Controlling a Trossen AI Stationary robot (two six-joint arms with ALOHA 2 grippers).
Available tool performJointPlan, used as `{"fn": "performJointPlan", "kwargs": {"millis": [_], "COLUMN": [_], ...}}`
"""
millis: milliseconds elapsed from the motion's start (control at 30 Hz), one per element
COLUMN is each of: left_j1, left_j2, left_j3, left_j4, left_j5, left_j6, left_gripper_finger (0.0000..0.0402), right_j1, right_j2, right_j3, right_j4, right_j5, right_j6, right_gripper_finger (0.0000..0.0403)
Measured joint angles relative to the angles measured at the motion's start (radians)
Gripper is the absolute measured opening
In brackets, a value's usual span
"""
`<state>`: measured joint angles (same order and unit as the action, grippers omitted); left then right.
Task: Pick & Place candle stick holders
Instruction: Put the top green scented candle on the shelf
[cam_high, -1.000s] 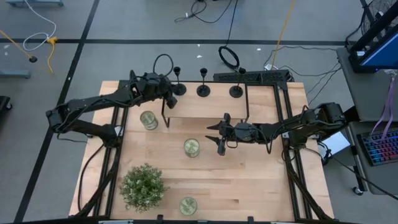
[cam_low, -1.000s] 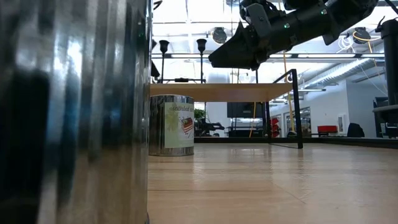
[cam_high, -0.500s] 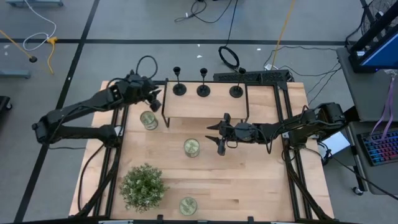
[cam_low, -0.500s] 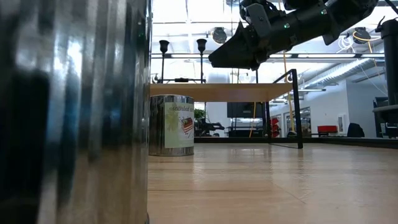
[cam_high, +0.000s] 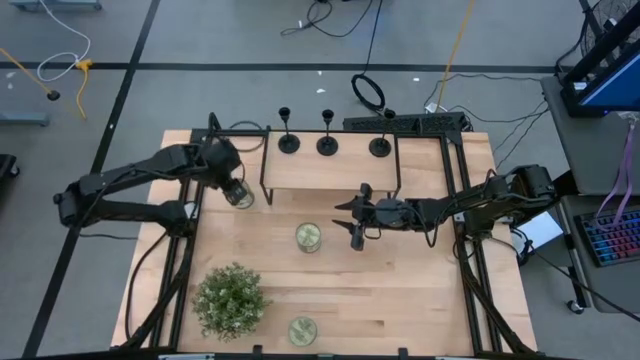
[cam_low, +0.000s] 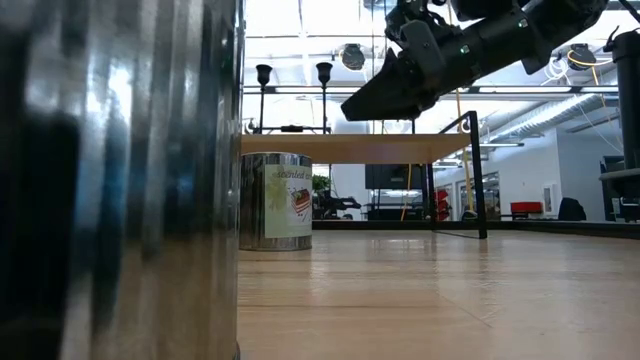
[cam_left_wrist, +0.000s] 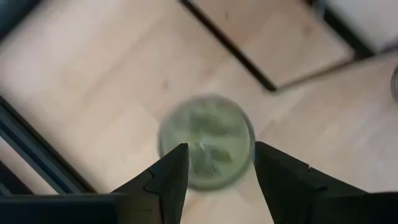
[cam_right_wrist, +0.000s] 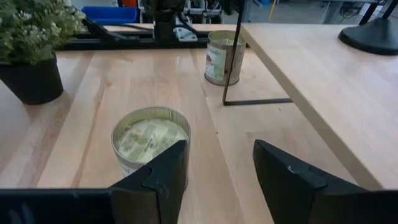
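Three candle stick holders (cam_high: 327, 143) stand in a row on the raised shelf (cam_high: 330, 172). The left gripper (cam_left_wrist: 217, 165) hovers, jaws spread, over a tin (cam_left_wrist: 206, 140) beside the shelf's black leg. The right gripper (cam_right_wrist: 217, 165) is held open to the right of a second tin (cam_right_wrist: 150, 140), potted plant (cam_right_wrist: 34, 46) nearby; tin labels unreadable.

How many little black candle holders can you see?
3, in a row on the raised wooden shelf: left candle holder, middle candle holder, right candle holder. None seems hidden.

Beneath your left gripper (cam_left_wrist: 216, 163), the tin (cam_left_wrist: 207, 141) shows only as a blur. Its label you cannot read.
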<state>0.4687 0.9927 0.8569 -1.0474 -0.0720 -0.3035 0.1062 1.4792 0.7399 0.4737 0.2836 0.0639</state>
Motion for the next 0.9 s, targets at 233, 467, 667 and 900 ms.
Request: {"fn": "performJointPlan", "kwargs": {"millis": [233,467,667,900], "left_j1": [-0.113,-0.164,-0.165,-0.165], "left_j2": [0.036,0.036,0.036,0.036], "left_j3": [-0.053,-0.056,-0.113,-0.191], "left_j4": [-0.009,0.010,0.093,0.184], "left_j5": [0.002,-0.033,-0.038,-0.026], "left_j6": [0.005,-0.006,-0.021,-0.020], "left_gripper_finger": [0.0144,0.0137,0.0149,0.0149], "right_j1": [0.000,0.000,0.000,0.000], "right_j2": [0.000,0.000,0.000,0.000], "right_j3": [-0.032,-0.062,-0.067,-0.067], "right_j4": [0.001,0.035,0.033,0.030], "right_j5": [0.000,0.000,-0.001,-0.001], "right_j6": [0.003,0.003,0.036,0.059], "right_gripper_finger": [0.0176,0.0176,0.0174,0.0173]}}
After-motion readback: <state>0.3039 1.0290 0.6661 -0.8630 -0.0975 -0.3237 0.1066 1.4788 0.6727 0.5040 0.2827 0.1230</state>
